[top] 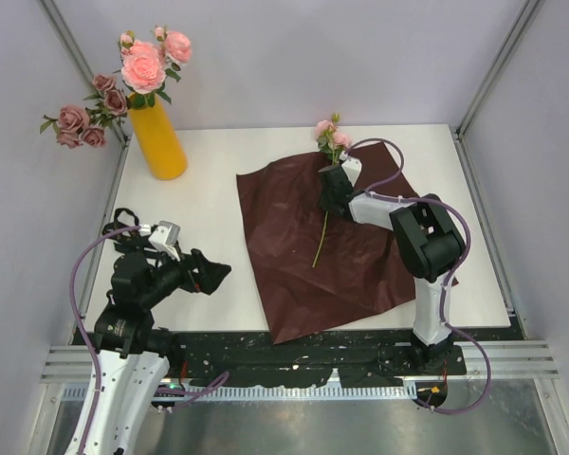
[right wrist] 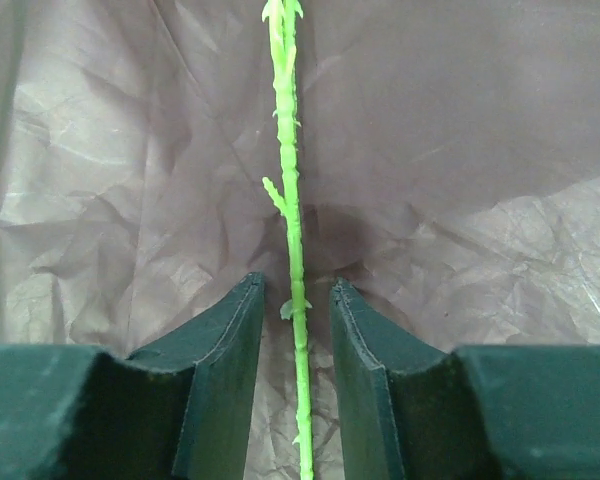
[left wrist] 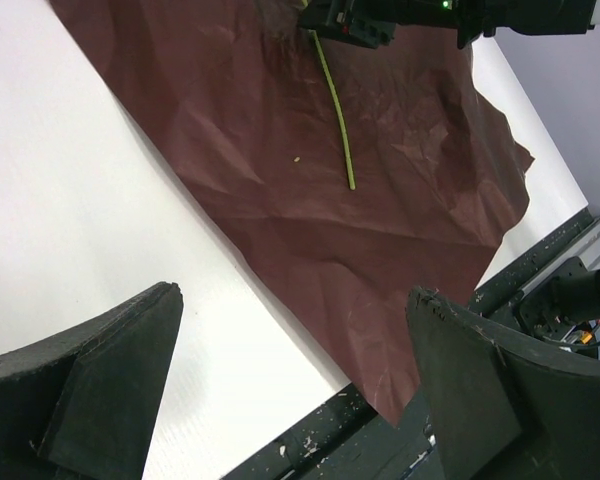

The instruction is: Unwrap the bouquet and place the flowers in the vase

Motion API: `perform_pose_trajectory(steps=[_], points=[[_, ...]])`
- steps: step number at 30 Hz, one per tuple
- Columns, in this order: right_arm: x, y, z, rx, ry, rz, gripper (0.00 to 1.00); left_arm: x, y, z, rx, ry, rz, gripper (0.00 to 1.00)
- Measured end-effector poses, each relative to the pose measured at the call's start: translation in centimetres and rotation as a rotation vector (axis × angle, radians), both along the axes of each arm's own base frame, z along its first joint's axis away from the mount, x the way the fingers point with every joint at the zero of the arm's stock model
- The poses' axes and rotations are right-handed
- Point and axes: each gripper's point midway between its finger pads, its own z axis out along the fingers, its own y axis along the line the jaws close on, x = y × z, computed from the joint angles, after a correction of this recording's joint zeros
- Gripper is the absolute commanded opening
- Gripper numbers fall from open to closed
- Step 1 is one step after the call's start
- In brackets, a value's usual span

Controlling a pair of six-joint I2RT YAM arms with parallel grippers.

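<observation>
The yellow-orange vase (top: pixel 157 139) stands at the table's back left and holds several pink and mauve flowers (top: pixel 142 66). The bouquet is undone: its dark red paper (top: pixel 294 275) lies spread flat in the middle. One pink flower (top: pixel 330 136) lies on it, with a thin green stem (top: pixel 321 237). My right gripper (top: pixel 334 188) straddles that stem (right wrist: pixel 290 200) near the bloom. Its jaws stand narrowly apart, with a gap on each side of the stem. My left gripper (top: pixel 216 275) is open and holds nothing, well above the white table left of the paper (left wrist: pixel 280 180).
The white table (top: pixel 209 209) ends at a black slotted rail (top: pixel 313 355) along the front. Metal frame posts (top: pixel 493 66) stand at the back corners. The paper's front corner (left wrist: pixel 400 400) hangs over the table edge.
</observation>
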Motion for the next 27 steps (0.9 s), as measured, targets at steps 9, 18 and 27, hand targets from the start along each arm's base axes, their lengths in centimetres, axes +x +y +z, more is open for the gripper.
perform_pose_trajectory(steps=[9, 18, 27], points=[[0.4, -0.2, -0.3, -0.036, 0.040, -0.009, 0.11, 0.3, 0.4, -0.4, 0.012, 0.014, 0.026, 0.97], [-0.2, -0.9, 0.2, -0.083, 0.026, 0.033, 0.06, 0.6, 0.8, -0.7, 0.024, 0.025, 0.055, 0.94], [-1.3, -0.6, 7.4, -0.024, -0.153, 0.139, 0.05, 0.9, 1.5, -0.5, 0.041, 0.026, 0.096, 0.91]])
